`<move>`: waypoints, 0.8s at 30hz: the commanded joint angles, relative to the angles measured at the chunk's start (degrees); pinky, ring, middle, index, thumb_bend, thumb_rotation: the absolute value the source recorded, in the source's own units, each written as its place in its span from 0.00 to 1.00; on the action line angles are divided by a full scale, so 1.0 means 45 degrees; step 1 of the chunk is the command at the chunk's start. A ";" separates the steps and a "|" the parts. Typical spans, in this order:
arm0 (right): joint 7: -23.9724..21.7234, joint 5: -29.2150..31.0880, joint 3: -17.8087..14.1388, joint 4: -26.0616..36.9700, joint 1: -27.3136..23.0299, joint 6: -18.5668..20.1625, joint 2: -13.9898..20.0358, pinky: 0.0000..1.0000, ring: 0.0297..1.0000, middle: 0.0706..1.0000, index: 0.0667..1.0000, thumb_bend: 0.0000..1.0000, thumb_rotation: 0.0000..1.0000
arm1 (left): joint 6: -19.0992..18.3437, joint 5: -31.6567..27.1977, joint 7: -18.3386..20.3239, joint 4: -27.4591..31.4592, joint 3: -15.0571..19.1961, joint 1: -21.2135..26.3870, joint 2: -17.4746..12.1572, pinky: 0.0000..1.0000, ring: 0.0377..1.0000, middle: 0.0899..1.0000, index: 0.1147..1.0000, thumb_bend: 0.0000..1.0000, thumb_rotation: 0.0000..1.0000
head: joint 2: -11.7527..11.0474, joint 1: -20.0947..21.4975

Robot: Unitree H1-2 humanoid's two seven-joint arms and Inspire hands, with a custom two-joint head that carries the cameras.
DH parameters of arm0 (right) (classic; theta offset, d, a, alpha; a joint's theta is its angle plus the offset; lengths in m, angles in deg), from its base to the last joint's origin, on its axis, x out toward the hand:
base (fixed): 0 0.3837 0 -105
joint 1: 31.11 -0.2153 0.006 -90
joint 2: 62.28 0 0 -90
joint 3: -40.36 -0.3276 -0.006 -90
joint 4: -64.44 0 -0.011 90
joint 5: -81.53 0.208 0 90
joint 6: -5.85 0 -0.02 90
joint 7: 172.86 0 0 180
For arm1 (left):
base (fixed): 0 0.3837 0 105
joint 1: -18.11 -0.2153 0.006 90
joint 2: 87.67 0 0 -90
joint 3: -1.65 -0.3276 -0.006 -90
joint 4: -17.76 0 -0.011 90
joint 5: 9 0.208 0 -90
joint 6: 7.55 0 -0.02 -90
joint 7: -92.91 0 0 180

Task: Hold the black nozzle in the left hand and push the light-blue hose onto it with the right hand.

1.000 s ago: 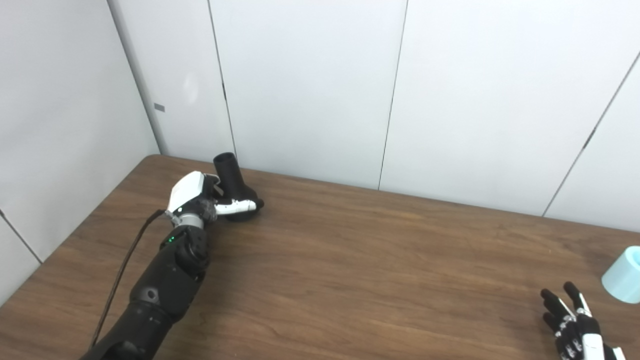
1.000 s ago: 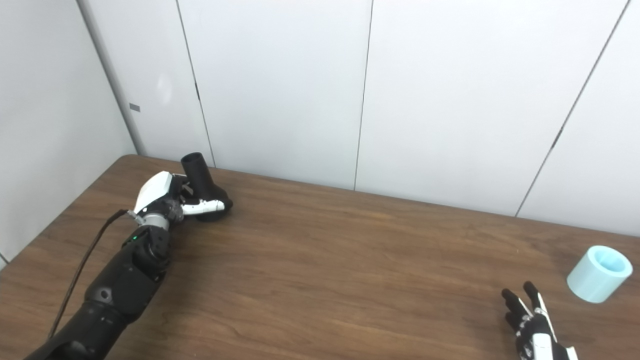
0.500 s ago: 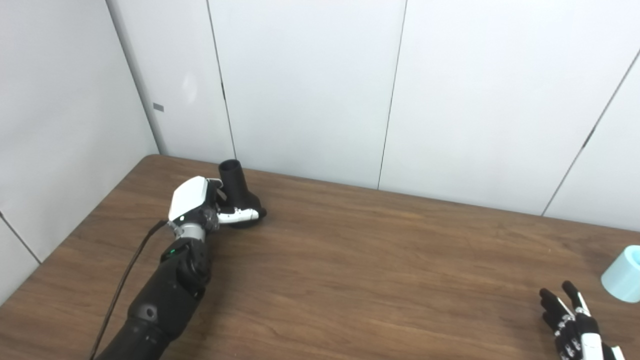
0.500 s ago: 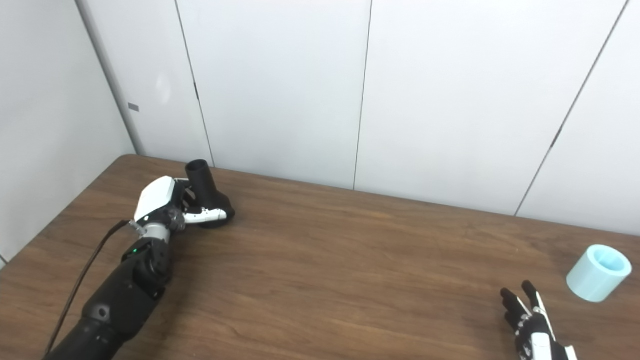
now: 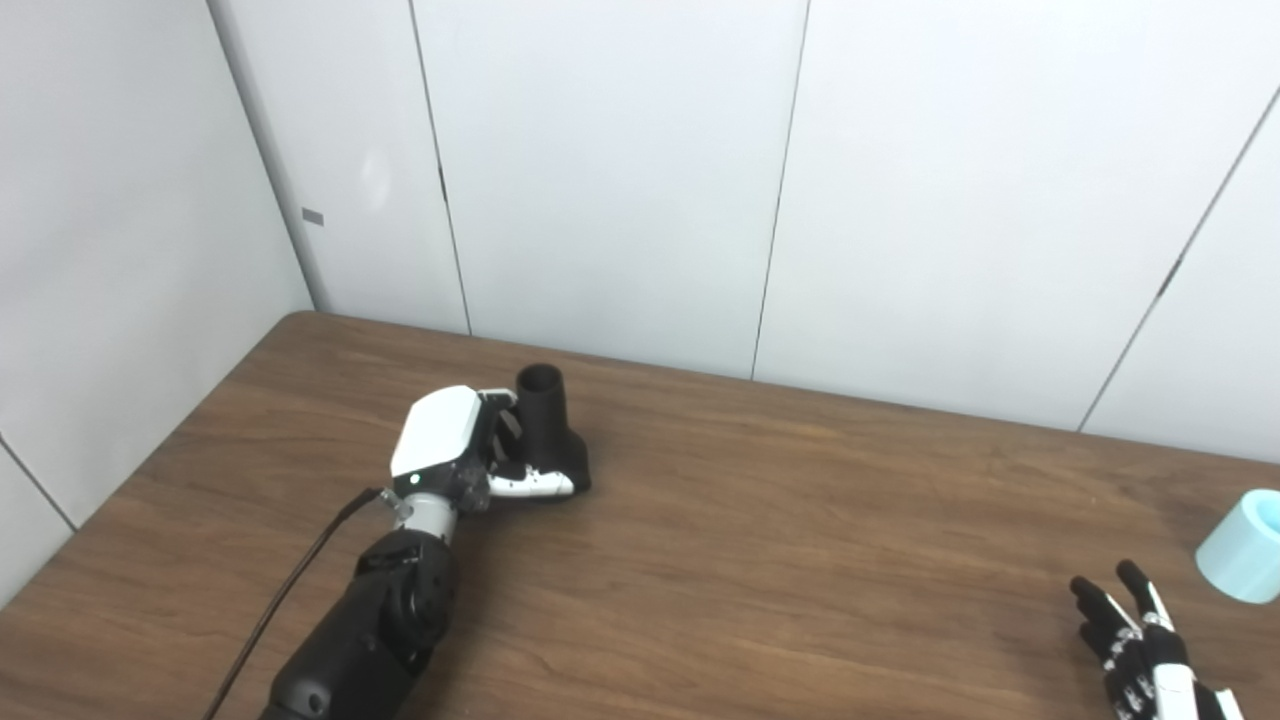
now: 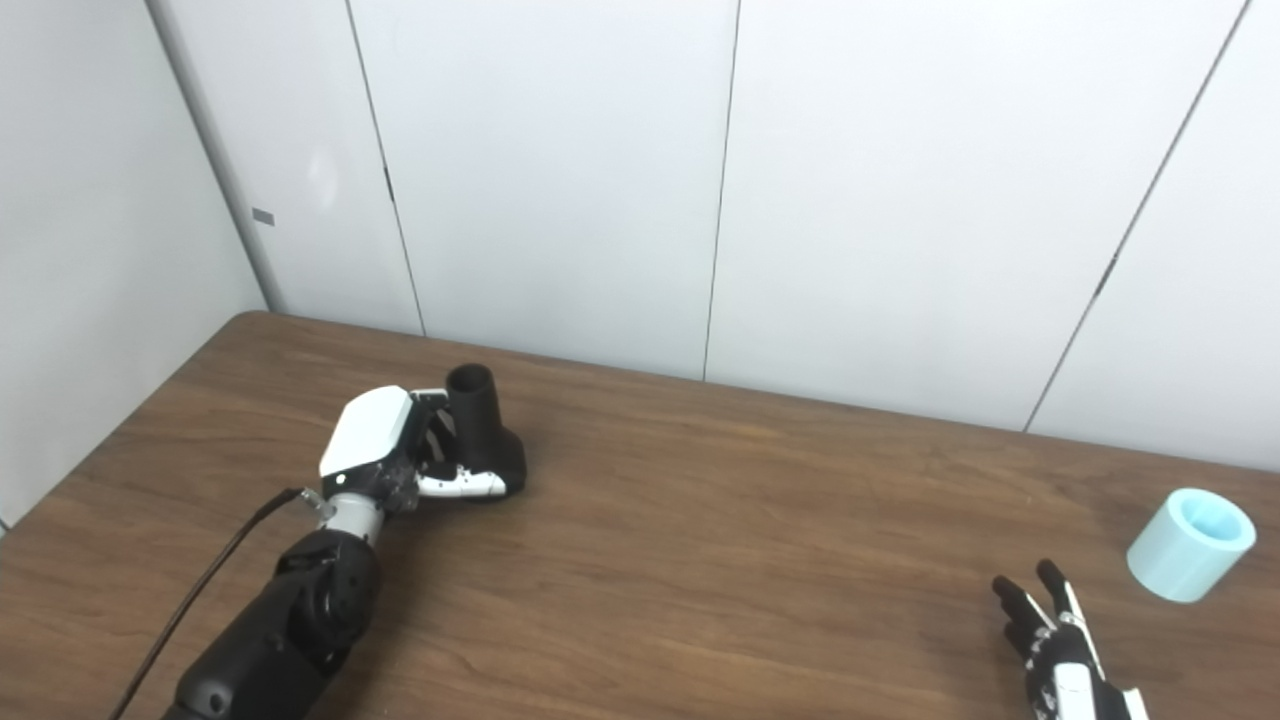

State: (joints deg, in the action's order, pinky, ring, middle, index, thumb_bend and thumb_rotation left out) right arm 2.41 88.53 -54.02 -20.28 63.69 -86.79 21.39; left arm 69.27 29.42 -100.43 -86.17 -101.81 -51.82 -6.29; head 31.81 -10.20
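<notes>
Left hand (image 6: 385, 455): closed around the black nozzle (image 6: 483, 440), thumb across the wide base, fingers behind the neck; nozzle stands nearly upright with its narrow open mouth upward, tilted slightly away, base at or just above the wooden table (image 6: 700, 520) — contact cannot be told. Position: left half of the table, toward the back wall. Right hand (image 6: 1055, 650): at the lower right edge of view, empty, fingers spread and pointing up, only partly in frame. Light-blue hose (image 6: 1190, 543): short stubby cylinder lying tilted on the table just beyond and to the right of the right hand, open end facing up and toward the camera; not touched. Governing relation: hose lies nearest the right hand and well apart from the nozzle, across most of the table. Judgement: hose must first be grasped, then carried leftward and its bore lined up with the nozzle's upright axis.
</notes>
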 commanded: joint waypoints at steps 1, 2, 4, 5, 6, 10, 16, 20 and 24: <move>0.0018 -0.0132 0.0217 -0.0576 0.0389 0.0361 -0.0260 0.96 0.92 0.85 0.95 0.55 0.97 | -0.0211 0.0507 0.0250 0.0711 -0.0113 0.0044 -0.0025 0.25 0.31 0.36 0.46 0.52 0.00 | 0.0018 0.0032; 0.0036 -0.0178 0.0236 -0.0547 0.0396 0.0386 -0.0283 0.95 0.92 0.86 0.95 0.55 0.97 | -0.0235 0.0604 0.0351 0.0943 -0.0164 -0.0027 0.0006 0.26 0.31 0.35 0.46 0.52 0.00 | 0.0053 0.0133; 0.0019 -0.0233 0.0275 -0.0539 0.0409 0.0355 -0.0296 0.94 0.91 0.86 0.95 0.54 0.97 | -0.0392 0.0856 0.0612 0.1423 -0.0309 -0.0165 0.0112 0.23 0.28 0.39 0.44 0.52 0.00 | 0.0093 0.0249; -0.0003 -0.0275 0.0303 -0.0565 0.0416 0.0302 -0.0290 0.93 0.91 0.85 0.96 0.54 0.98 | -0.0421 0.0959 0.0695 0.1628 -0.0380 -0.0240 0.0191 0.22 0.27 0.36 0.45 0.52 0.00 | 0.0117 0.0345; -0.0026 -0.0284 0.0318 -0.0579 0.0425 0.0273 -0.0291 0.93 0.91 0.85 0.95 0.56 0.98 | -0.0407 0.1022 0.0774 0.1778 -0.0450 -0.0302 0.0259 0.20 0.25 0.40 0.43 0.52 0.00 | 0.0133 0.0401; -0.0030 -0.0350 0.0408 -0.0478 0.0462 0.0426 -0.0364 0.91 0.90 0.84 0.95 0.58 0.97 | -0.0390 0.1354 0.1333 0.2426 -0.0832 -0.0512 0.0500 0.18 0.23 0.42 0.42 0.52 0.00 | 0.0255 0.0839; 0.0077 -0.0386 0.0533 -0.0300 0.0474 0.0629 -0.0532 0.90 0.90 0.84 0.95 0.53 0.98 | -0.0106 0.1810 0.1660 0.2962 -0.1371 -0.0814 0.1037 0.25 0.31 0.34 0.45 0.52 0.00 | 0.0536 0.1625; 0.0263 -0.0430 0.0595 -0.0189 0.0430 0.0886 -0.0690 0.89 0.90 0.84 0.95 0.54 0.97 | 0.0102 0.1984 0.1772 0.3136 -0.1793 -0.1098 0.1503 0.27 0.33 0.34 0.46 0.52 0.00 | 0.0734 0.2193; 0.0365 -0.0435 0.0705 -0.0097 0.0380 0.1010 -0.0859 0.88 0.89 0.84 0.93 0.57 0.95 | 0.0124 0.2157 0.2007 0.3318 -0.2062 -0.1394 0.2015 0.27 0.33 0.34 0.45 0.52 0.00 | 0.0916 0.2664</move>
State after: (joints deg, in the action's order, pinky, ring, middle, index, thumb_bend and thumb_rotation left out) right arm 5.35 86.66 -53.07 -19.52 63.47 -85.72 19.20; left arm 69.34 38.33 -92.73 -72.63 -110.19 -57.96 2.29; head 35.86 1.75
